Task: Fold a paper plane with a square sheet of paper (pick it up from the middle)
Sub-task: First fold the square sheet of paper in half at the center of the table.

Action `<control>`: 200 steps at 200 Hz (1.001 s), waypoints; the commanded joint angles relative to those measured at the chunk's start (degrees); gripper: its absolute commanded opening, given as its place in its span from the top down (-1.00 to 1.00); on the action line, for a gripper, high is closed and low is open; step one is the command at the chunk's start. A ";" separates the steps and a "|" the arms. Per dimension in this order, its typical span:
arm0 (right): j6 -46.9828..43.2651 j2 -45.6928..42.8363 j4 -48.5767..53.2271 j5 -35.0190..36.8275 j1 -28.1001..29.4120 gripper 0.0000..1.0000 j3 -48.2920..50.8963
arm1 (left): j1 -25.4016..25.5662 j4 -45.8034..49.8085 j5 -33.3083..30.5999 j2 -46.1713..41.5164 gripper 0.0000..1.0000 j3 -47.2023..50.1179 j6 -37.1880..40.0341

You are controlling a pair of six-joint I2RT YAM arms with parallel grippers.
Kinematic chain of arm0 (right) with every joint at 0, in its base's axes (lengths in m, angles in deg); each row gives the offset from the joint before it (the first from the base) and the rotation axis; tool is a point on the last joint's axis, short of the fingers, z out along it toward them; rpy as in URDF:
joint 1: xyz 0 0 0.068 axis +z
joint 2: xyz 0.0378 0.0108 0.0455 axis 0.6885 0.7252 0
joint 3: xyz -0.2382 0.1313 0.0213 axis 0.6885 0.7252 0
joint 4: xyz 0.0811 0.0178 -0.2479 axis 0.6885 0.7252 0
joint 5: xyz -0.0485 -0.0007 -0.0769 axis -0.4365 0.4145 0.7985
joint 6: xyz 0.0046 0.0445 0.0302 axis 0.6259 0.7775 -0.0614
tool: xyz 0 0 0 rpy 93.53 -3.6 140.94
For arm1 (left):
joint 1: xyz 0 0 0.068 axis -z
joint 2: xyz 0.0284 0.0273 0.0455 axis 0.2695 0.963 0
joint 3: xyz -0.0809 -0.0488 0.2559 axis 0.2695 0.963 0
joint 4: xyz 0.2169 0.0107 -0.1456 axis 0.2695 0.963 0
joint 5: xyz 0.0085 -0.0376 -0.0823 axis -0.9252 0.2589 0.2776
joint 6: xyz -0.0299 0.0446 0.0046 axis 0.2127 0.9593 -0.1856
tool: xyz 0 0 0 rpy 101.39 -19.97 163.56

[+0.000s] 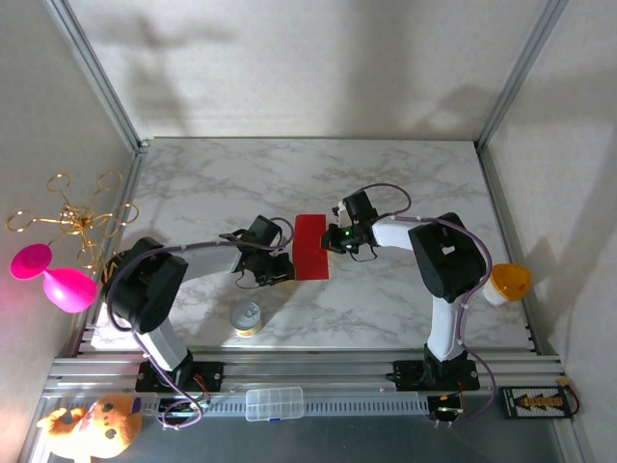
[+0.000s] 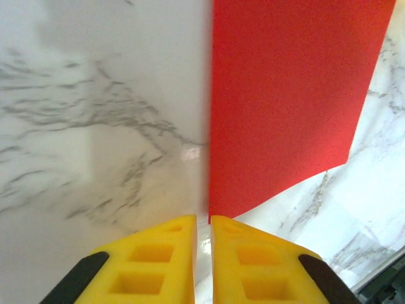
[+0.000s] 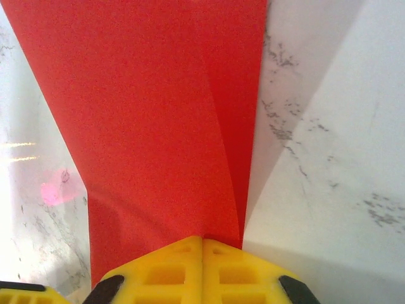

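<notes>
White marbled tabletop (image 1: 386, 183) between pale walls. Near its middle, the square sheet of paper (image 1: 310, 247): bright red, plain, from above a narrow rectangle, with one long soft crease in the right wrist view. At the near-left edge the slightly open left claw (image 1: 285, 267), not holding it; pinched at the right edge by the right claw (image 1: 334, 238), yellow fingers (image 3: 164, 272) pressed together.

A white marble-patterned table top (image 1: 308, 164) filled the centre of the frame. Plain pale walls (image 1: 29, 116) enclosed it at the top and both sides, with aluminium posts (image 1: 96, 72) in the upper corners. Soft shadows (image 1: 183, 96) lay across the back wall (image 1: 318, 58).
</notes>
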 commanded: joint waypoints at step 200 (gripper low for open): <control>-1.94 9.77 15.68 20.18 -0.28 0.93 6.50 | -9.91 -16.51 -5.27 16.37 0.71 -10.32 -4.08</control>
